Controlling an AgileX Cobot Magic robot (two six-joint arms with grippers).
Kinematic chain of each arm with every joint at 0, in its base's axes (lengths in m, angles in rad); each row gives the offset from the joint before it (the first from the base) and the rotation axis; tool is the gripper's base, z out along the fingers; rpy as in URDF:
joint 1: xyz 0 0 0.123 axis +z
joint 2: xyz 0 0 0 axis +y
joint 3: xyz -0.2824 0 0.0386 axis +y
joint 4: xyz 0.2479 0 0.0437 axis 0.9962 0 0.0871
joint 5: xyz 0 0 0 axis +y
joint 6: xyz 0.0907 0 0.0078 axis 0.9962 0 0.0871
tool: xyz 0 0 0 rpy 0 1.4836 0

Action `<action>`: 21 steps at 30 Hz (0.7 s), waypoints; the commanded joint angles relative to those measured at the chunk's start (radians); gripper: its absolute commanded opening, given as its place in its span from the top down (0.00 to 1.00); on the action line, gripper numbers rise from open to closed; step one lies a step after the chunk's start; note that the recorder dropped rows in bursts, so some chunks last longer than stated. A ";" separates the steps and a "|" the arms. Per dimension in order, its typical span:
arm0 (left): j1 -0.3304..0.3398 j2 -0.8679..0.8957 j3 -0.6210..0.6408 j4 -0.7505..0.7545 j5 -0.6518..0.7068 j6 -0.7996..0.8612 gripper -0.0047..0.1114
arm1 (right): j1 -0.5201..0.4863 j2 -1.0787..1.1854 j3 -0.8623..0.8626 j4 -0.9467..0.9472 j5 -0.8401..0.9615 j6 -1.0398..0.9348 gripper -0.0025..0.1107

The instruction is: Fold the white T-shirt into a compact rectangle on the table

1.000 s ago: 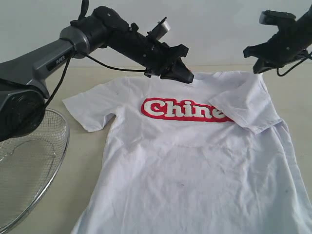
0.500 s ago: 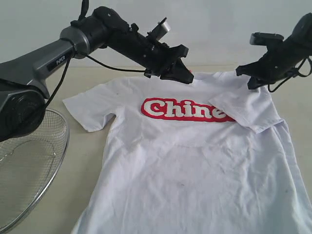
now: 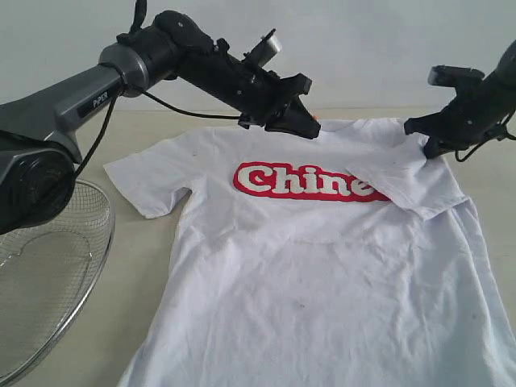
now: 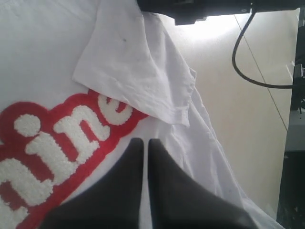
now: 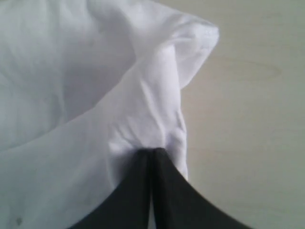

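The white T-shirt [image 3: 322, 274] bears white lettering on a red banner [image 3: 302, 182]; the table [image 3: 141, 266] is pale beige.

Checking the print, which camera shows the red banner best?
Exterior view: the red banner shows from its start to the folded sleeve. Left wrist view crops it to a few letters; right wrist view misses it.

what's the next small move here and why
Probably keep the left gripper shut and draw it back up and left, away from the white T-shirt just beneath it. It is shut and appears to hold nothing, while the right gripper looks pressed on the opposite shoulder, so the left one seems not needed there for now.
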 commanded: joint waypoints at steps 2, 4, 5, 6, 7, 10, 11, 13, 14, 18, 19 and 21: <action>0.008 -0.014 -0.007 0.004 0.006 -0.009 0.92 | -0.015 -0.034 -0.004 0.000 0.007 0.007 0.98; 0.013 -0.018 -0.007 0.009 0.006 -0.009 0.92 | -0.024 -0.063 -0.004 0.009 0.023 0.005 0.98; 0.014 -0.022 -0.007 0.012 0.006 -0.009 0.92 | -0.031 -0.080 -0.004 0.009 0.039 0.005 0.98; 0.018 -0.025 -0.007 0.026 0.006 -0.014 0.92 | -0.037 -0.095 -0.004 0.002 0.060 0.001 0.98; 0.023 -0.033 -0.007 0.038 0.006 -0.023 0.92 | -0.039 -0.105 -0.004 -0.007 0.078 0.001 0.98; 0.032 -0.050 -0.007 0.058 0.006 -0.031 0.92 | -0.048 -0.128 -0.002 -0.005 0.152 -0.010 0.98; 0.034 -0.056 -0.007 0.063 0.006 -0.037 0.92 | -0.048 -0.133 -0.002 0.002 0.180 -0.010 0.98; 0.035 -0.069 -0.002 0.065 0.006 -0.048 0.92 | -0.048 -0.150 0.024 0.020 0.201 -0.010 0.98; 0.038 -0.075 0.003 0.065 0.006 -0.048 0.92 | -0.044 -0.164 0.053 0.035 0.199 -0.010 0.98; 0.038 -0.121 0.063 0.132 0.006 -0.048 0.92 | -0.036 -0.223 0.207 0.051 0.128 -0.007 0.98; 0.038 -0.136 0.095 0.150 0.006 -0.048 0.92 | -0.034 -0.236 0.247 0.049 0.110 -0.012 0.98; 0.038 -0.164 0.145 0.172 0.006 -0.046 0.92 | -0.034 -0.248 0.310 0.052 0.069 -0.014 0.98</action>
